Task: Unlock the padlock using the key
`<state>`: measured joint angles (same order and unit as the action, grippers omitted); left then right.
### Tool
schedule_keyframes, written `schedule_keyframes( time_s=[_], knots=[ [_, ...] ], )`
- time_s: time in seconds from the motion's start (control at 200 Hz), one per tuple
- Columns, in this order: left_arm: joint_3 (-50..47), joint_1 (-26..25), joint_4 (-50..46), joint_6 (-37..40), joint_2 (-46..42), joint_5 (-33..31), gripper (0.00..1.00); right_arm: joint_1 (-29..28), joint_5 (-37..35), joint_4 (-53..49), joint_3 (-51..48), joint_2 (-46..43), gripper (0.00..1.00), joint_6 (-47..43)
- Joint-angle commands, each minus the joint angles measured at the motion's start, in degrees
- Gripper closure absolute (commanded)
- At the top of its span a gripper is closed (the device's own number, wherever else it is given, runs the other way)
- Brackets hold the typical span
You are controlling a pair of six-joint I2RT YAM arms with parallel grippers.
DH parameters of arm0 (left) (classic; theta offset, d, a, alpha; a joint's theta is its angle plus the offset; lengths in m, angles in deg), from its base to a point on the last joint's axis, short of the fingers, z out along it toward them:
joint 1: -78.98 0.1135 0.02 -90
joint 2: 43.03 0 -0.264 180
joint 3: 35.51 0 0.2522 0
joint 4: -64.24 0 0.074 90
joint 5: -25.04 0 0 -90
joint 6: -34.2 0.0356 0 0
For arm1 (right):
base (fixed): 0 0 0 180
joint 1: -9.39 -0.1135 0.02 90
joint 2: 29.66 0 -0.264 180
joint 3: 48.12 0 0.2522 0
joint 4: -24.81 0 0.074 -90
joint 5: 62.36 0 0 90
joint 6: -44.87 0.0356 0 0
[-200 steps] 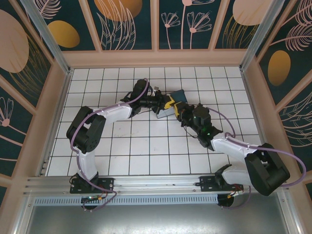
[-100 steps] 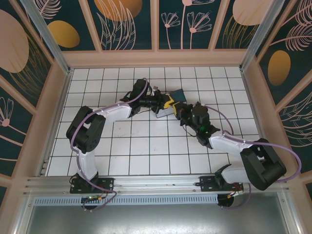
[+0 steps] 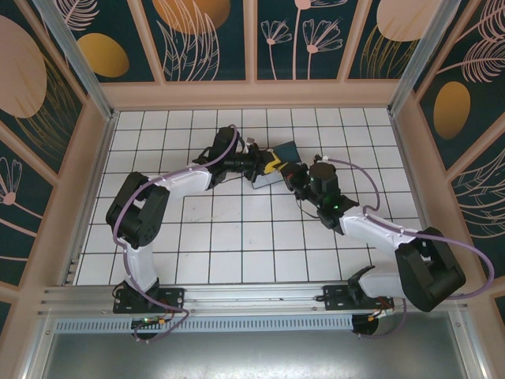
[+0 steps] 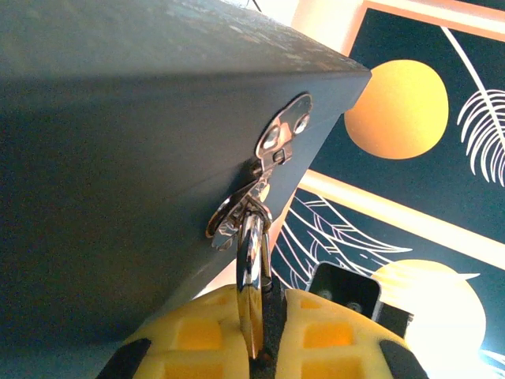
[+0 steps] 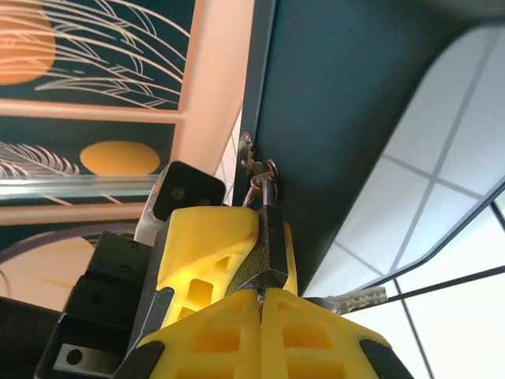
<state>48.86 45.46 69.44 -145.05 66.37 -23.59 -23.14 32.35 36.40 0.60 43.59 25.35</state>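
Over on the left, the left pincer (image 3: 271,166) is stretched out across the tiled tabletop (image 3: 237,237), in the far half and about midway between the side edges. Its yellow fingers (image 4: 197,335) are clamped on the padlock (image 5: 268,241). The left wrist view shows the shiny shackle (image 4: 251,253) running up from between them to the metal hasp (image 4: 282,136). That hasp sits on the dark box (image 3: 286,151), so the padlock hangs off the box, locked. Just right of it, the right pincer (image 3: 297,175) has its tips pressed together, right up against the padlock's lower end. The key (image 5: 357,299), a toothed silver blade, pokes out to the right beside those tips. Whether it is actually pinched, I can't tell.
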Motion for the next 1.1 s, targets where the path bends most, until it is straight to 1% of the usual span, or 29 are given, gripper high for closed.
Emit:
schedule_keyframes(
  time_s=[0.0,0.195,0.345,0.495,0.546,0.586,0.631,0.696,0.766,0.791,0.831,0.901,1.096],
  knots=[
    [1.5,-0.69,1.47,0.31,-2.71,3.26,1.0,-0.09,2.09,-1.07,4.12,-2.26,1.0,-16.11],
    [1.69,-0.75,0.65,0.16,-3.06,3.17,1.0,-1.33,2.72,0.12,3.57,-4.38,1.0,-32.26],
    [1.77,-0.66,0.01,-0.04,-2.9,2.74,1.0,-5.08,1.52,0.18,4.23,-5.23,1.0,-45.67],
    [2.23,-0.66,-1.45,0.21,-2.95,1.75,1.0,-6.66,0.32,-5.19,6.24,-3.98,1.0,-53.97],
    [2.17,-0.62,-2.31,0.52,-3.01,1.09,1.0,-7.06,-0.85,-6.96,6.69,-3.58,1.0,-54.79],
    [2.01,-0.73,-3.1,0.65,-3.29,0.42,1.0,-6.71,-0.57,-7.0,6.23,-3.44,1.0,-52.62],
    [1.37,-0.6,-3.06,0.5,-3.79,-0.76,1.0,-4.73,2.59,-6.36,5.35,-3.26,1.0,-46.4],
    [1.07,-0.61,-2.61,0.28,-3.87,-1.73,1.0,-2.07,8.03,-3.26,3.21,-2.95,0.9,-36.46],
    [0.23,-0.72,-0.19,-1.18,-3.69,-2.11,1.0,-1.29,9.74,3.86,-0.44,-3.11,0.8,-26.15],
    [-0.13,-0.65,0.32,-1.51,-3.75,-2.36,1.0,-1.17,10.39,7.05,-1.76,-3.02,0.78,-23.0],
    [-0.45,-0.65,0.52,-1.61,-3.96,-2.76,1.0,-1.03,10.83,10.78,-3.07,-2.84,0.78,-18.57],
    [-0.64,-0.67,0.7,-1.6,-3.99,-2.96,1.0,-0.95,10.69,14.45,-3.82,-2.6,0.76,-13.93],
    [-1.18,-0.64,1.75,-2.33,-3.96,-3.31,1.0,-0.89,10.78,17.91,-4.31,-1.78,0.75,-3.73]
  ],
)
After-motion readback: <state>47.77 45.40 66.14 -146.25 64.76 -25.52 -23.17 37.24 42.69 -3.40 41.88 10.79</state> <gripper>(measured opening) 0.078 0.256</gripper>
